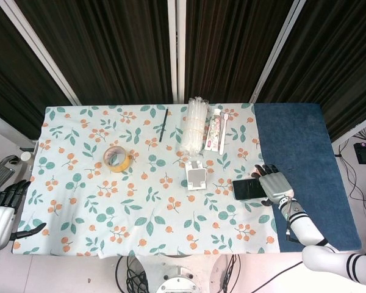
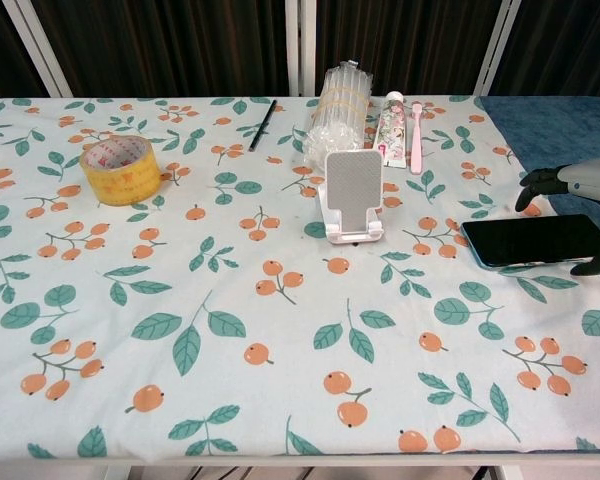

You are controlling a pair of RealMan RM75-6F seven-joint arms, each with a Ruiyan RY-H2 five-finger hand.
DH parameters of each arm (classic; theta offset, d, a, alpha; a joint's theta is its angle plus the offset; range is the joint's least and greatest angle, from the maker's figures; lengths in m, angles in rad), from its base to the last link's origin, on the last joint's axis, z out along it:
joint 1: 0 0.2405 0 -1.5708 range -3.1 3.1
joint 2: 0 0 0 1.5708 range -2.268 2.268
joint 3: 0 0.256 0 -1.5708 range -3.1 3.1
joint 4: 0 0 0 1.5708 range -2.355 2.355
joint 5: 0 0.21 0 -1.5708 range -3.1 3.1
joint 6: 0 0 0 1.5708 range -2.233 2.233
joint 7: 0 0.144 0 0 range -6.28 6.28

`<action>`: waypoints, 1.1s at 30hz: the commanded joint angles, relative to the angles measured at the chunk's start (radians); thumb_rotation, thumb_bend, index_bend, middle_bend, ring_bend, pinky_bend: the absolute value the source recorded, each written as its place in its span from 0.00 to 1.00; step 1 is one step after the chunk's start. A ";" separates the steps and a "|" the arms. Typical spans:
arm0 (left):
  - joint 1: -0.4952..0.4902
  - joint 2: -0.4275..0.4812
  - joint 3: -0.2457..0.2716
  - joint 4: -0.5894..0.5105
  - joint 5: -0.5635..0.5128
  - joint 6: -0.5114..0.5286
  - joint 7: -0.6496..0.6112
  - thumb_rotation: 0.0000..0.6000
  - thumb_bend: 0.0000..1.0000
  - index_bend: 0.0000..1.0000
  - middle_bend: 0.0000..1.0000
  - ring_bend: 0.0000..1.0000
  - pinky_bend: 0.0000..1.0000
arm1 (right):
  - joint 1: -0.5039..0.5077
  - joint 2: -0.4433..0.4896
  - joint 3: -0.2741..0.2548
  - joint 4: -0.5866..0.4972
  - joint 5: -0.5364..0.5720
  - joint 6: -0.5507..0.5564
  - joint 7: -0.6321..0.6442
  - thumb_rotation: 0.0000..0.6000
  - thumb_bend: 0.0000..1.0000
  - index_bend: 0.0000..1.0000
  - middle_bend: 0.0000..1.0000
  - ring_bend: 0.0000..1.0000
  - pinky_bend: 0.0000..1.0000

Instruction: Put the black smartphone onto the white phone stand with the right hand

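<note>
**Black smartphone waits flat under the reaching right hand**

The black smartphone [image 1: 251, 188] lies flat on the desk [image 1: 79, 183], screen up, right where the flowery cloth [image 2: 180, 300] meets the blue mat [image 1: 299, 146]. It lies flat because nobody has picked it up yet.

The right hand [image 1: 273, 185] is over the phone's outer end. Its fingers [image 2: 536, 181] are spread wide, with some on the far side of the phone and the thumb [image 2: 598, 264] on the near side. I think it is set like this so it can close on the phone's two long edges. It holds nothing yet, and I cannot tell if any finger touches the phone.

The white phone stand [image 2: 352, 196] sits upright, past the phone's other end from the hand, toward the middle of the desk. Its back leans a little and it has a small lip at the bottom, likely so a phone can rest there and not slide off.

Farther from the hand, behind the stand, are a clear plastic bundle [image 1: 195, 125], a tube [image 1: 214, 129] and a pink toothbrush [image 2: 416, 124]. A roll of yellow tape [image 2: 119, 170] and a black pen [image 1: 163, 124] lie well away.

The left hand [image 1: 1, 213] hangs off the left edge of the desk, fingers apart and empty. It is not needed for this job.
</note>
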 commanded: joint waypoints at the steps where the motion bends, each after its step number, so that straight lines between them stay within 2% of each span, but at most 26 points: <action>1: 0.002 0.002 0.000 0.000 -0.004 -0.001 0.000 0.69 0.06 0.06 0.08 0.11 0.22 | 0.007 -0.005 -0.006 0.009 0.007 0.000 0.004 1.00 0.09 0.21 0.00 0.00 0.00; 16: 0.003 0.003 0.001 0.004 -0.011 -0.009 -0.002 0.69 0.06 0.06 0.08 0.10 0.22 | 0.038 -0.018 -0.027 0.027 0.034 0.006 0.022 1.00 0.12 0.27 0.00 0.00 0.00; 20: 0.003 0.001 0.002 0.003 -0.011 -0.010 0.000 0.70 0.06 0.06 0.08 0.11 0.22 | 0.041 -0.024 -0.032 0.031 0.039 0.015 0.024 1.00 0.15 0.35 0.00 0.00 0.00; 25: 0.003 0.001 0.002 0.005 -0.011 -0.013 -0.001 0.70 0.06 0.06 0.08 0.10 0.22 | 0.034 -0.031 -0.031 0.038 0.016 0.031 0.058 1.00 0.19 0.51 0.00 0.00 0.00; 28: 0.002 0.002 0.002 0.004 -0.010 -0.013 -0.001 0.69 0.06 0.06 0.08 0.11 0.22 | 0.029 -0.030 -0.031 0.040 -0.003 0.035 0.081 1.00 0.21 0.55 0.00 0.00 0.00; 30: 0.001 0.002 0.002 0.003 -0.009 -0.014 -0.001 0.69 0.06 0.06 0.08 0.11 0.22 | 0.026 -0.029 -0.034 0.043 -0.014 0.041 0.088 1.00 0.22 0.56 0.04 0.00 0.00; 33: 0.000 0.001 0.002 0.003 -0.009 -0.015 0.000 0.69 0.07 0.06 0.08 0.11 0.22 | 0.022 -0.030 -0.037 0.047 -0.022 0.049 0.094 1.00 0.24 0.58 0.16 0.00 0.00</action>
